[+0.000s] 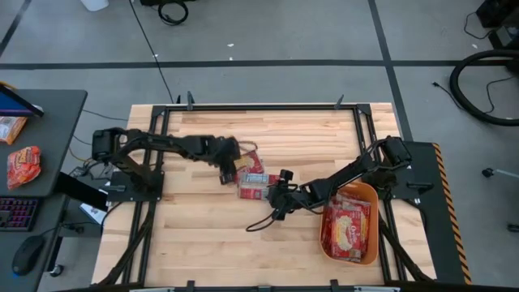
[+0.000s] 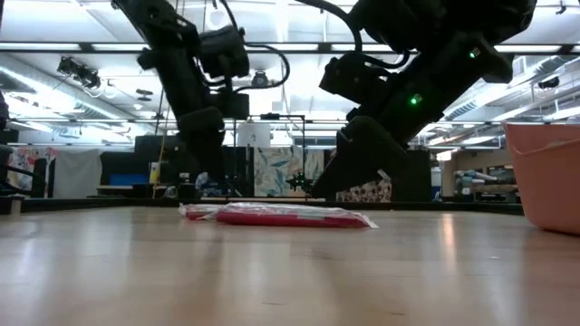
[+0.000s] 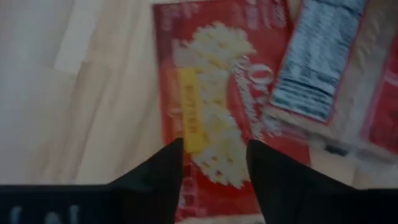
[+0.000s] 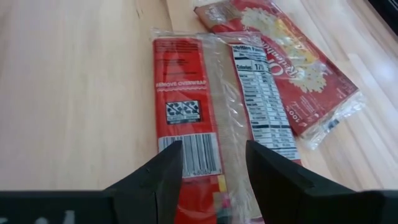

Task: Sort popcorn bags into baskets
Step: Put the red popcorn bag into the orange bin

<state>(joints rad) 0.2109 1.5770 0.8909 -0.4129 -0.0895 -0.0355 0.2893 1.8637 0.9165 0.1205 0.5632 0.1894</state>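
This is a robot lab. The wooden table (image 1: 203, 223) stands on a grey concrete floor (image 1: 268, 32) with loose cables (image 1: 478, 81). Ceiling strip lights (image 2: 299, 45) show behind.

A: What lies ahead of the left pincer (image 3: 214, 165)?
B: A red popcorn bag (image 3: 214, 93), face up on the pale wooden surface (image 3: 74, 93), between the parted fingers (image 3: 163, 171).
A: And beside it?
B: A second bag (image 3: 323, 62), label side up, overlaps its far edge.
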